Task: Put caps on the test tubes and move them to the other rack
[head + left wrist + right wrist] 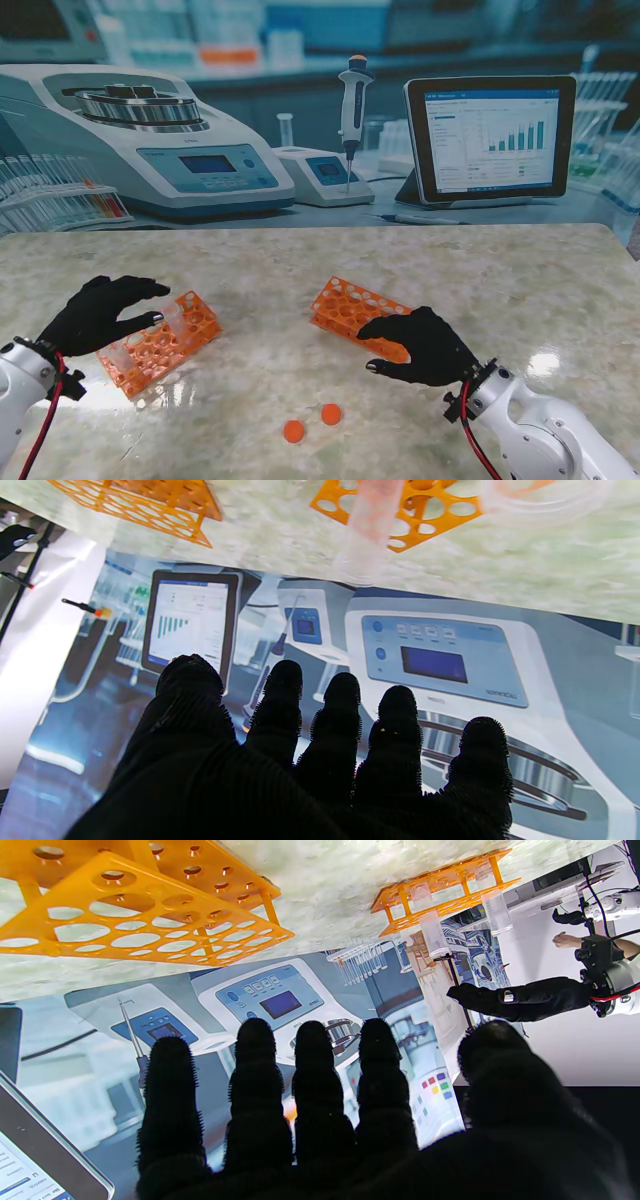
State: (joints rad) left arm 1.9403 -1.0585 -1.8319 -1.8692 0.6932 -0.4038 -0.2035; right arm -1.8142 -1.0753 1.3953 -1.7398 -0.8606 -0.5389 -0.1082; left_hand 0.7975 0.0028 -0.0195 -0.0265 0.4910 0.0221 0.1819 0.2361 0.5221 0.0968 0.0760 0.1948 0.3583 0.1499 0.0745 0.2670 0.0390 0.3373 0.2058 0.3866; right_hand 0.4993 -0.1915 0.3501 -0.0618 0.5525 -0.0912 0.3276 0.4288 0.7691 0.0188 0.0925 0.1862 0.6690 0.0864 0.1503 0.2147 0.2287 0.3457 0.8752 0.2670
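Stand view: left hand (98, 312) spread, empty, just beside left rack (160, 345) holding clear tubes (172, 318); right hand (425, 345) open at right rack (352, 310); orange caps (312, 422) nearer to me, between both.
Left wrist: tube (367, 527) upright ahead of fingers (342, 700).
Right wrist: empty rack (135, 915) beyond fingertips (256, 1040).

The work surface is a pale, marbled table top (420, 262) with a glossy finish; a bright light reflection (543, 363) sits at 4 o'clock. Behind its far edge, from 9 through 3 o'clock, stands a printed laboratory backdrop (200, 150) showing a centrifuge, a pipette and a tablet.
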